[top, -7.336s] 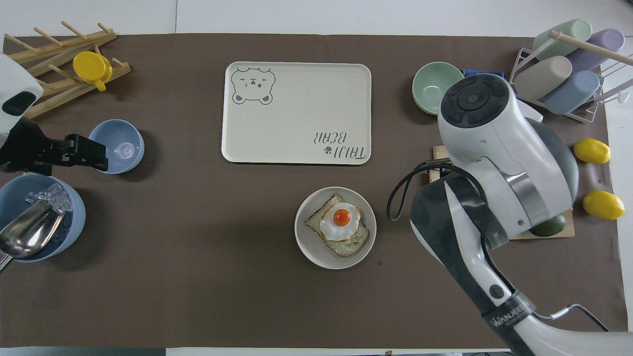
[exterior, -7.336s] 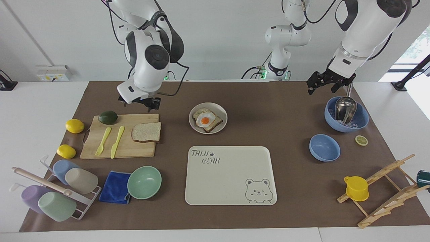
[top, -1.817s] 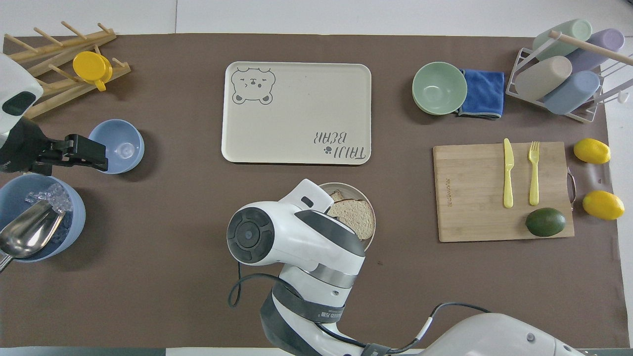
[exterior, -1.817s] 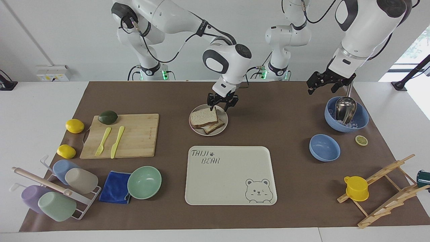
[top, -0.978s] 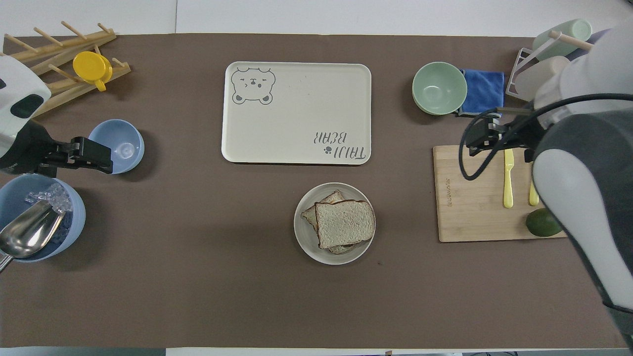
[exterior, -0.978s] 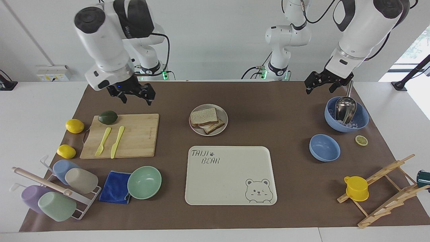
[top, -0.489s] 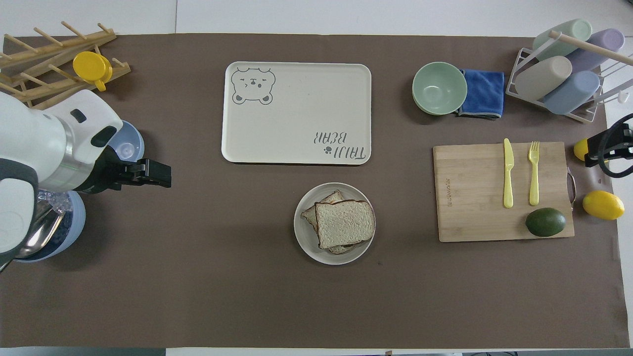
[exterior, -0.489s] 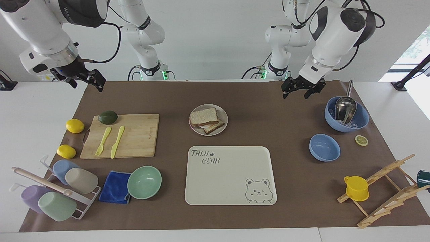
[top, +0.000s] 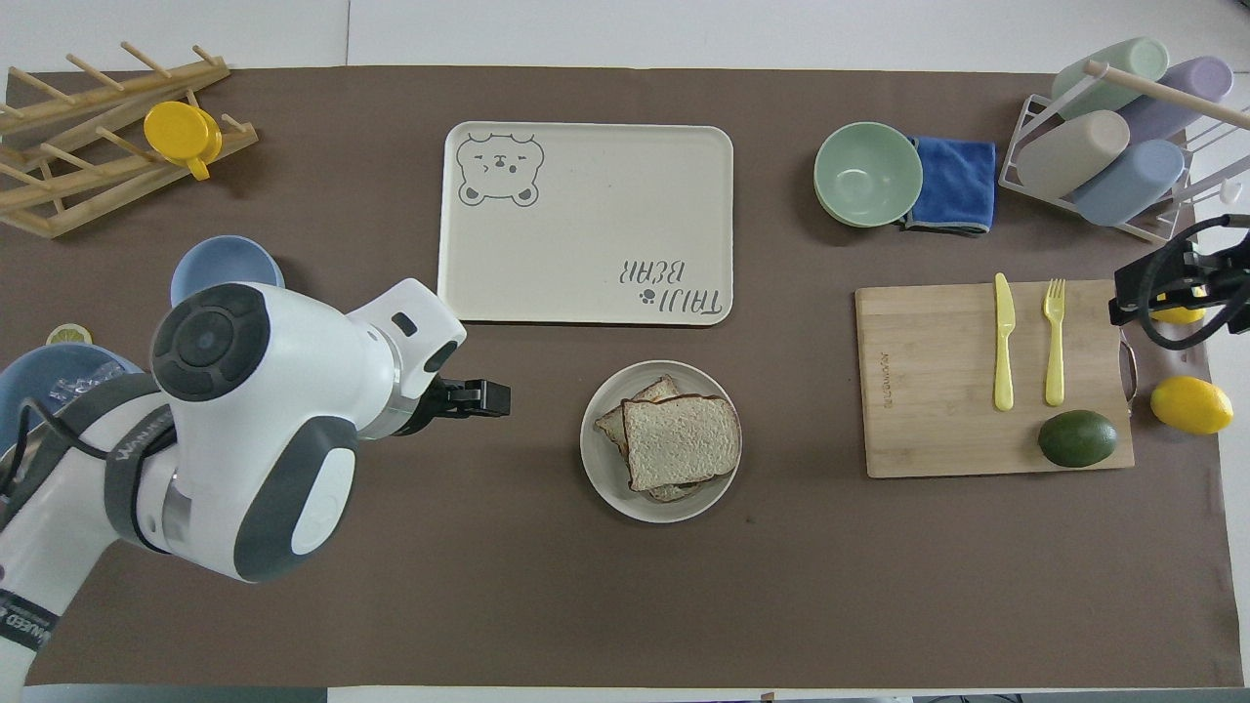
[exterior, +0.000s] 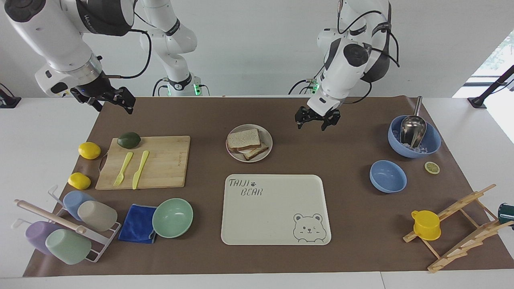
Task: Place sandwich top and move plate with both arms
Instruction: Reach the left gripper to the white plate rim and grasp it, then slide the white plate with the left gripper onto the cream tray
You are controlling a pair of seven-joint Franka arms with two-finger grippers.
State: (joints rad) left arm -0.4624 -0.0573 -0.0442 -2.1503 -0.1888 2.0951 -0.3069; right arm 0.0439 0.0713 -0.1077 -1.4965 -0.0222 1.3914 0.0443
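The sandwich top (exterior: pixel 243 139), a pale bread slice, lies on the toasted slice on the plate (exterior: pixel 267 135); the egg is hidden under it. It also shows in the overhead view (top: pixel 681 441), on the plate (top: pixel 600 467). My left gripper (exterior: pixel 316 122) is open and empty, low over the mat beside the plate, toward the left arm's end; it also shows in the overhead view (top: pixel 496 398). My right gripper (exterior: pixel 114 107) is open and empty, up over the mat's edge by the cutting board; it also shows in the overhead view (top: pixel 1133 298).
The cream bear tray (exterior: pixel 277 208) lies farther from the robots than the plate. The cutting board (exterior: pixel 160 168) holds a knife, a fork and an avocado (exterior: pixel 129 140). Two blue bowls (exterior: pixel 388 176), one with ice and a scoop (exterior: pixel 413 128), stand toward the left arm's end.
My right gripper laid the bread on the plate and drew back to its own end. My left gripper has swung from over the ice bowl down to beside the plate.
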